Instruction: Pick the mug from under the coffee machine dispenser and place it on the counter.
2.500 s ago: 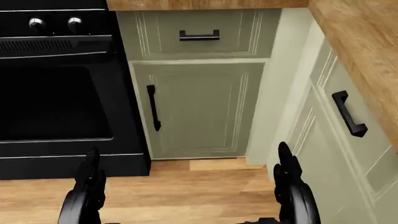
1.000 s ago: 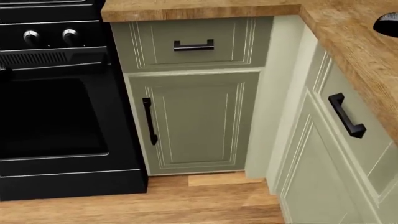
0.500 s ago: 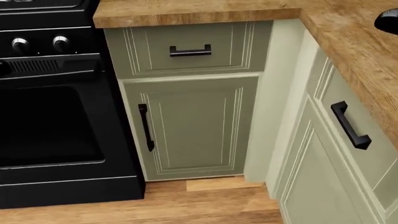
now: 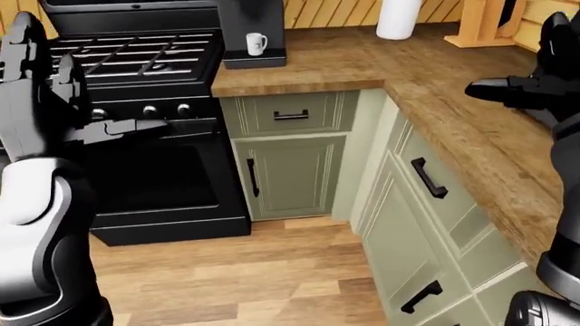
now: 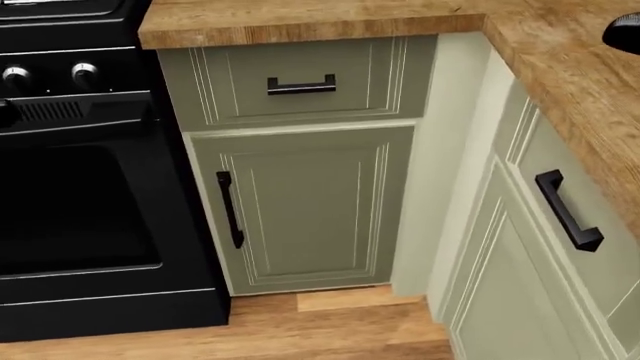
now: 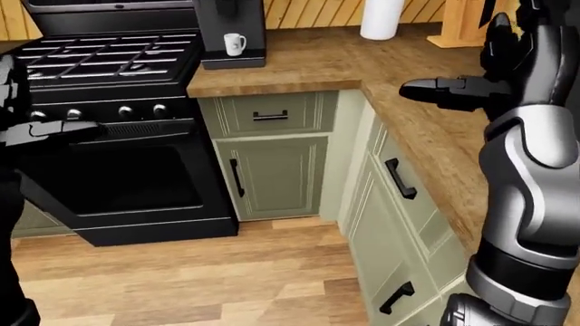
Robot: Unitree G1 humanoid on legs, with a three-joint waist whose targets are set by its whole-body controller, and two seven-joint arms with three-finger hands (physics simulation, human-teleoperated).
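Two robot hands, both raised and empty: left hand (image 4: pixel 41 88) at the left edge of the left-eye view, fingers spread apart, one finger jutting rightward across the stove's knob panel; right hand (image 6: pixel 503 68) at the upper right of the right-eye view, fingers splayed, one pointing left above the counter (image 4: pixel 435 88). Wood plank floor (image 4: pixel 236 272) at the bottom. One L-shaped run of sage-green cabinets: one corner door with a vertical black handle (image 5: pixel 229 210), one drawer above it with a horizontal black handle (image 5: pixel 300 85), further drawers along the right run. One black stove (image 4: pixel 145 102), four knobs counted in the right-eye view. One white mug (image 4: pixel 256 43) upright on the base of the black coffee machine (image 4: pixel 253 30), under its dispenser, at the counter's left end beside the stove. One white paper towel roll (image 4: pixel 399 17) farther right along the slatted wall. Mug, coffee machine and both whole hands seen in eye views only; head view limited to cabinets, stove door and a dark fingertip at its upper right edge. Against half a second earlier, head view shifted slightly by camera movement, cabinets marginally larger.
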